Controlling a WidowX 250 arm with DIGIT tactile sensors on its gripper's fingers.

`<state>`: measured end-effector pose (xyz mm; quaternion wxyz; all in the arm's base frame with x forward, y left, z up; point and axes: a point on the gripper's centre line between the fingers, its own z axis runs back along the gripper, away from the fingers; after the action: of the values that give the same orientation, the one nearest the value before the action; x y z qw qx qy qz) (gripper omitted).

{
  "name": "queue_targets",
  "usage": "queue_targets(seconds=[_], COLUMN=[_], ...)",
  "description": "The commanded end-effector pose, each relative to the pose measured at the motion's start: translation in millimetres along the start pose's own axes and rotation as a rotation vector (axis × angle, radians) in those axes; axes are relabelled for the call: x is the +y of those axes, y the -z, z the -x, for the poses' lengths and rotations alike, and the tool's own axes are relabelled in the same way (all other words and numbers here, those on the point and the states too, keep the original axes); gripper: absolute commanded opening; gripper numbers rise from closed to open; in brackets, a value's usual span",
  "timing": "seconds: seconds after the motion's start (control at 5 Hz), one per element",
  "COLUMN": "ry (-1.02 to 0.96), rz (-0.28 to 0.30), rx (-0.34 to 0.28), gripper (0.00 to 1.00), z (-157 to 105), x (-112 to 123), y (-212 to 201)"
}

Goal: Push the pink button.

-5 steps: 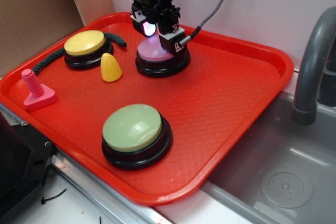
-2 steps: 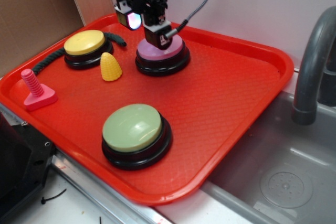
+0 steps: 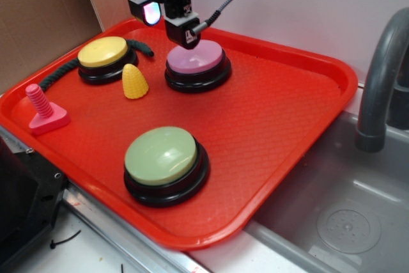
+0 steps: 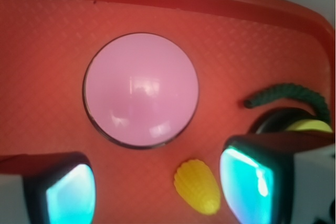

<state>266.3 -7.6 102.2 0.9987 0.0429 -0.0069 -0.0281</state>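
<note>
- Pink button [image 3: 195,57] near the far edge of the red tray [image 3: 287,126], about midway along that edge, sitting flat on its shiny black base.
- Pincer [image 3: 167,25] up in the air over the far-left side of the pink button, not touching it.
- Two pincer fingers [image 4: 71,192] glowing blue-green at the bottom of the wrist view, set apart, with nothing between them.
- In the wrist view, whole pink dome [image 4: 140,88] showing, round and smooth, with small bright spots of light on top.
- Yellow button [image 3: 102,52] near the far-left corner of the tray, well apart from the pink one.
- Dark green rope [image 3: 61,75] curling behind the yellow button and running along the left edge.
- Little yellow corn toy [image 3: 134,82] standing on the tray between the yellow button and the pink button, closer to the yellow one.
- Small pink bolt toy [image 3: 43,112] upright by the left edge of the tray.
- Green button [image 3: 161,155] near the front edge, well apart from the others.
- Grey sink [image 3: 345,215] and grey tap [image 3: 377,81] past the right edge of the tray.
</note>
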Motion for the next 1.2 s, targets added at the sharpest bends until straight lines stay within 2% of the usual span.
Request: queue_targets(seconds=[0.0,0.6,1.0], ry=[-0.023,-0.059,-0.068], rz=[0.016,0.013,-0.018], rx=[-0.073,-0.059,-0.11], gripper=[1.0,1.0,1.0], z=[-4,10,24], x=[-1,-2,-9], y=[-41,-60,-81])
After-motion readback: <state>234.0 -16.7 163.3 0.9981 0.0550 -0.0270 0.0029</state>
